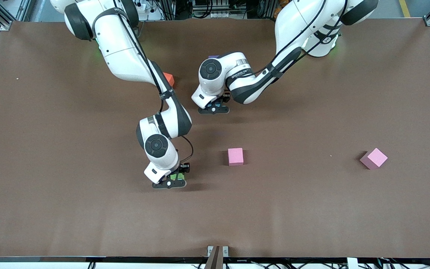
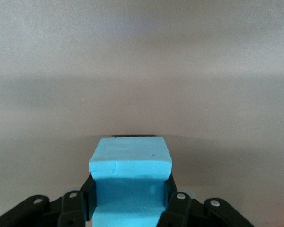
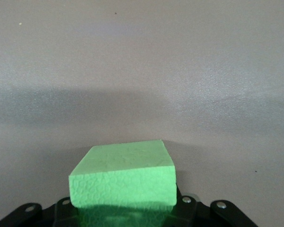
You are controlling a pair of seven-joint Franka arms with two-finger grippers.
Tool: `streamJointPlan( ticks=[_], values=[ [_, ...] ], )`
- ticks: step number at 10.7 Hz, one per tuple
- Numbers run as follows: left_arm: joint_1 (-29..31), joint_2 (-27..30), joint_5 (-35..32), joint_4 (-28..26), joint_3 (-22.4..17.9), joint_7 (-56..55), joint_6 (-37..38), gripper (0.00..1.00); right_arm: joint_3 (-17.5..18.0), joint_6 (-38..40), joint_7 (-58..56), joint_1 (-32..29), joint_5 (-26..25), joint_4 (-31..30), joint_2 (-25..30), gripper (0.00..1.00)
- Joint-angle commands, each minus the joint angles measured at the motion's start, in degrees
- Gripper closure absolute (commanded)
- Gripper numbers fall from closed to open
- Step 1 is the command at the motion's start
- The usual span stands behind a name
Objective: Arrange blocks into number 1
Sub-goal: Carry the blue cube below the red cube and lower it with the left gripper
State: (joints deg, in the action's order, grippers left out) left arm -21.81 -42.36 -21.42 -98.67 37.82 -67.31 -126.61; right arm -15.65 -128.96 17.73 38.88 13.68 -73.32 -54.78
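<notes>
My left gripper (image 1: 214, 110) is low over the table's middle, toward the robots, and is shut on the light blue block (image 2: 130, 161), whose sides sit between the black fingers (image 2: 173, 196). Nearer the front camera, my right gripper (image 1: 170, 182) is also down low, shut on a bright green block (image 1: 174, 175) that fills the bottom of the right wrist view (image 3: 125, 177). A sliver of the purple block (image 1: 213, 56) shows past the left arm's wrist. The red block and the second green block are hidden.
An orange cube (image 1: 168, 78) lies partly covered by the right arm. One pink cube (image 1: 235, 156) sits beside the right gripper, toward the left arm's end. Another pink cube (image 1: 374, 158) lies much farther toward that end. The brown table (image 1: 312, 216) is bare elsewhere.
</notes>
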Motion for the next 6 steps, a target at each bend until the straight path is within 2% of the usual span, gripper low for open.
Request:
streamJointPlan(
  ticks=[1, 6],
  values=[
    [-0.3, 0.5, -2.5, -1.3, -0.3, -2.0, -1.6, 1.0, 0.4, 0.8, 1.4, -0.3, -0.6, 1.3, -0.6, 1.0],
    [-1.1, 0.5, -2.6, -1.7, -0.3, -3.5, -1.9, 1.0, 0.4, 0.8, 1.5, -0.3, -0.4, 1.3, -0.6, 1.0]
  ],
)
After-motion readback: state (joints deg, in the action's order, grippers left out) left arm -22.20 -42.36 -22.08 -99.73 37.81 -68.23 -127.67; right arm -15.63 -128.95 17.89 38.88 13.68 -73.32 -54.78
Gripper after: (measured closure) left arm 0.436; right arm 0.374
